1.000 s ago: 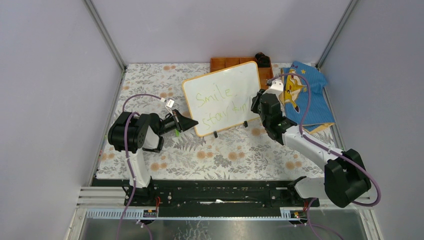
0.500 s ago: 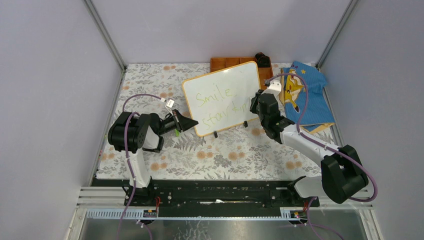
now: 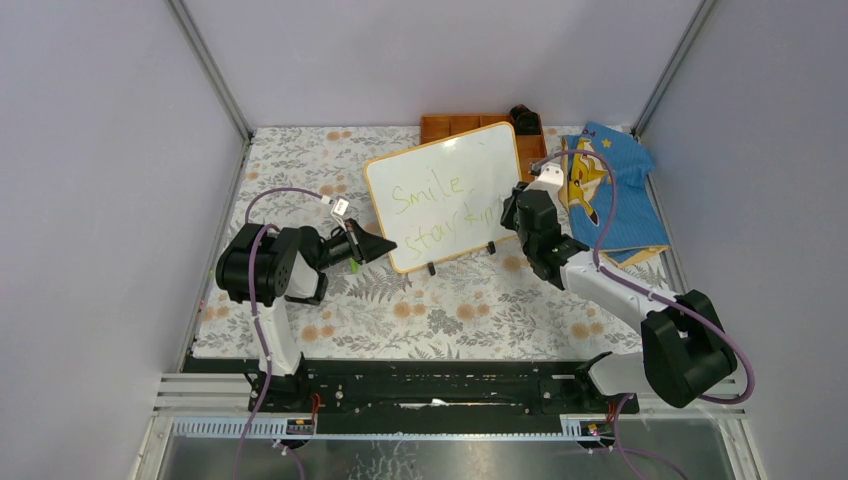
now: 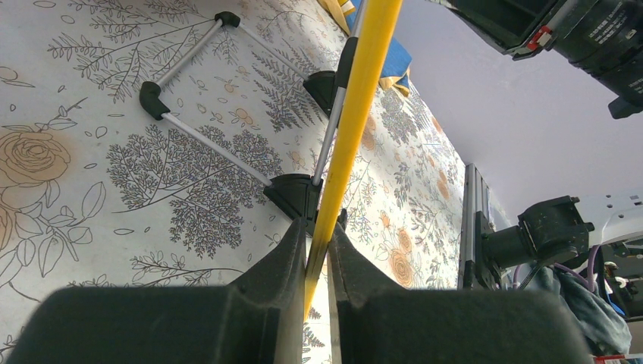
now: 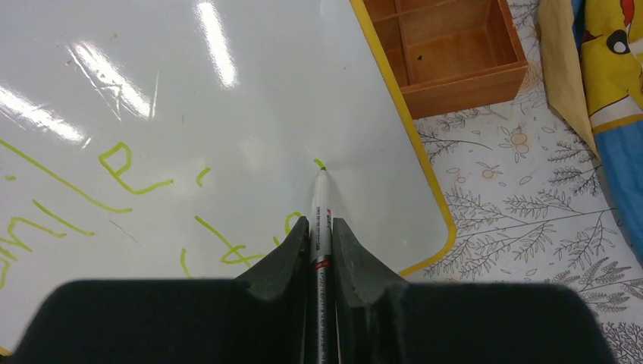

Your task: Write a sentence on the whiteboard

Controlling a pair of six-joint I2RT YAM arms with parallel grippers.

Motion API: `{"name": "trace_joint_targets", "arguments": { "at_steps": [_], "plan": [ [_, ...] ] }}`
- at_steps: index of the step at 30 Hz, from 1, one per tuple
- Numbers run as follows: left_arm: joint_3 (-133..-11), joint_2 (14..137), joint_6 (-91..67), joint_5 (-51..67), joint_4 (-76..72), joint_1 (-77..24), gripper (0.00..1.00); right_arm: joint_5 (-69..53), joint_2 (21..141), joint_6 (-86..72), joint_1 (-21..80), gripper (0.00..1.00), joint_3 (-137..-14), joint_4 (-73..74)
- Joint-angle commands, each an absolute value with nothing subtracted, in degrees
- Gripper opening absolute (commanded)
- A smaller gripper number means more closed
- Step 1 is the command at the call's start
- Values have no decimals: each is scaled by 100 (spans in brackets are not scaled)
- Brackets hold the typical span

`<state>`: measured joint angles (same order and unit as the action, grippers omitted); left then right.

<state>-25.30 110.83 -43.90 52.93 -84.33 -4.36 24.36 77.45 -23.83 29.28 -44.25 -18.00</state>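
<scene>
Two grippers are at work on your whiteboard (image 3: 445, 195): it stands tipped back on its black feet (image 4: 294, 193) at the far middle of the floral table cover (image 3: 430, 310), just in front of the orange tray (image 3: 462, 125). Your left gripper (image 4: 318, 231) is pinched tight on the board's yellow-orange frame near its lower left corner, one finger on each face, with the edge running up between them. Your right gripper (image 5: 320, 227) is clamped narrow on a marker (image 5: 319, 201), white-barrelled, and its green tip is touching the white surface near the board's right edge, right under a small green tick. The sentence (image 3: 440, 205) reads "Smile" on the upper line and "stay" plus a few more strokes on the lower. From the right wrist you see an "e" and some looped strokes left of the tip, but the last word is too partial to read. Off to the right of the board lies a blue cloth (image 3: 620, 195) with a yellow cartoon figure on it.
</scene>
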Motion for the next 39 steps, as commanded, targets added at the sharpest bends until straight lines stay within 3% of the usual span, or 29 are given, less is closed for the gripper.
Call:
{"name": "trace_joint_targets", "arguments": {
  "at_steps": [1, 22, 39],
  "plan": [
    [-2531, 11136, -4271, 5069, -7779, -422, 0, 2489, 7588, -2475, 2865, 0, -4255, -1960],
    [-2531, 11127, -4254, 5068, -7762, -435, 0, 2466, 7374, -2580, 2865, 0, -3730, -1942],
    [-2531, 11114, -4228, 5063, -7726, -448, 0, 2422, 7542, -2479, 2873, 0, -4153, -1930]
  ]
}}
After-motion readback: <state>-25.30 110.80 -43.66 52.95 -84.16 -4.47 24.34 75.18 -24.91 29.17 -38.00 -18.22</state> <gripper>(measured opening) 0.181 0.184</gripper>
